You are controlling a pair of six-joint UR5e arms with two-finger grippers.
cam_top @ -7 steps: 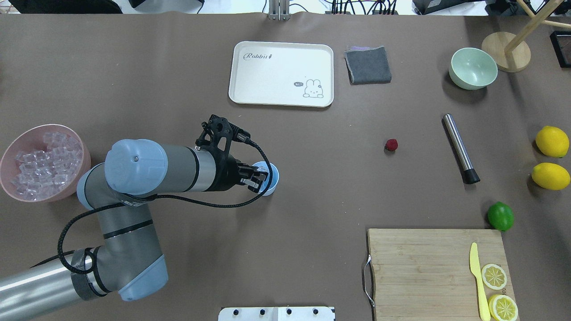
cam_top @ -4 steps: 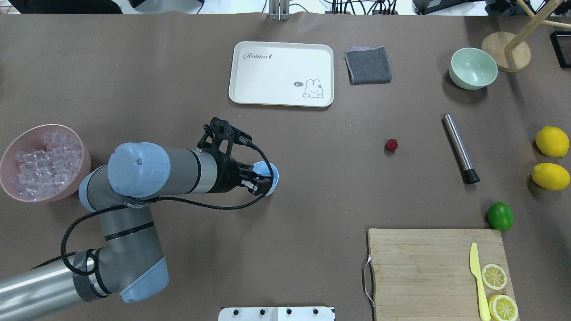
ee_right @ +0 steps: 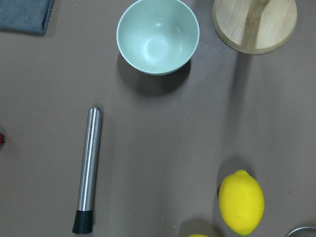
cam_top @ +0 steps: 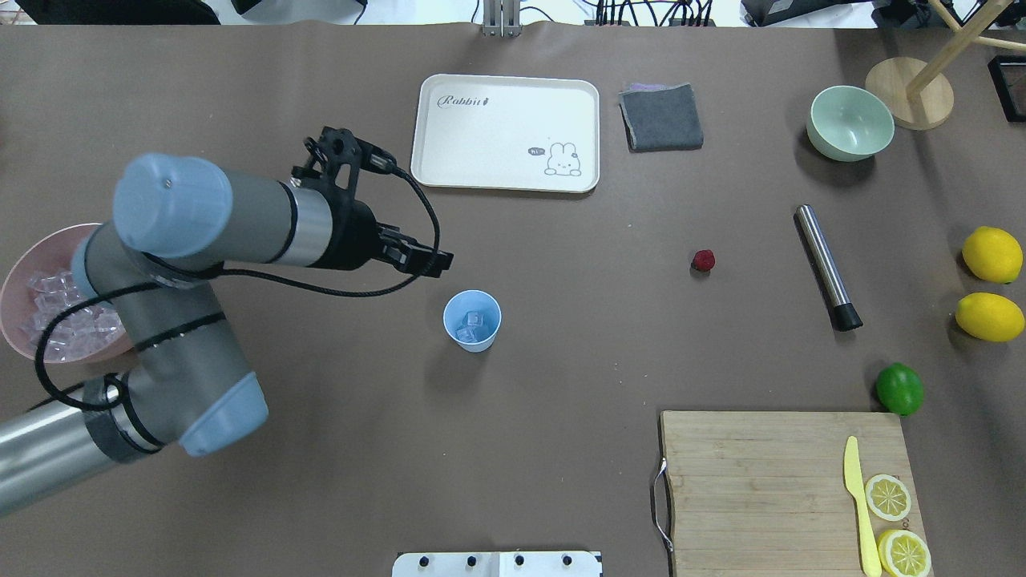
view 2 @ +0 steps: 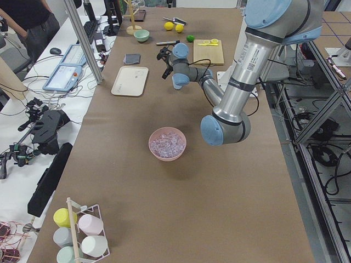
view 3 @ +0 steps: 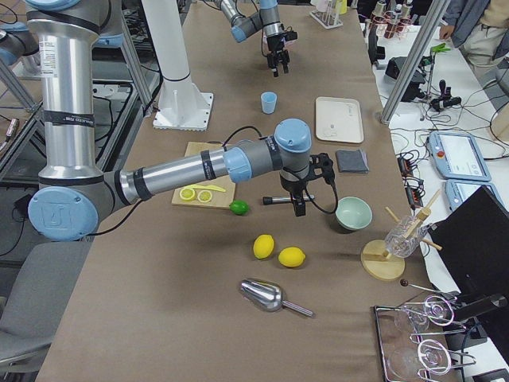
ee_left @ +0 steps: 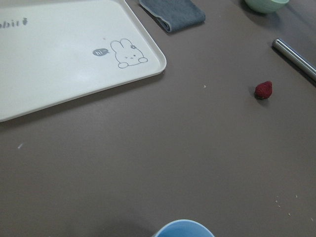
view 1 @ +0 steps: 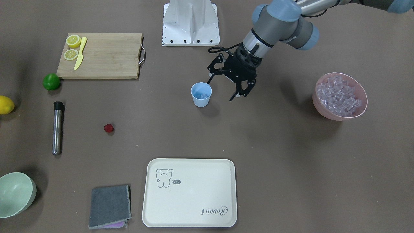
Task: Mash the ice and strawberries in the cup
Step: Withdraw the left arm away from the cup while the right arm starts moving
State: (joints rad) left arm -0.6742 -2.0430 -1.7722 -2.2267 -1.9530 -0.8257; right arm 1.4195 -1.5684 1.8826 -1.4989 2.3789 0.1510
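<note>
Overhead view | cup upright mid-desk, ice cubes inside | strawberry on desk at cup's 3 o'clock, well apart | left jaws spread wide, empty, at cup's 11 o'clock | right jaws out of view; we cannot tell their gap | we see more ice in pink bowl, cup's 9 o'clock
</note>
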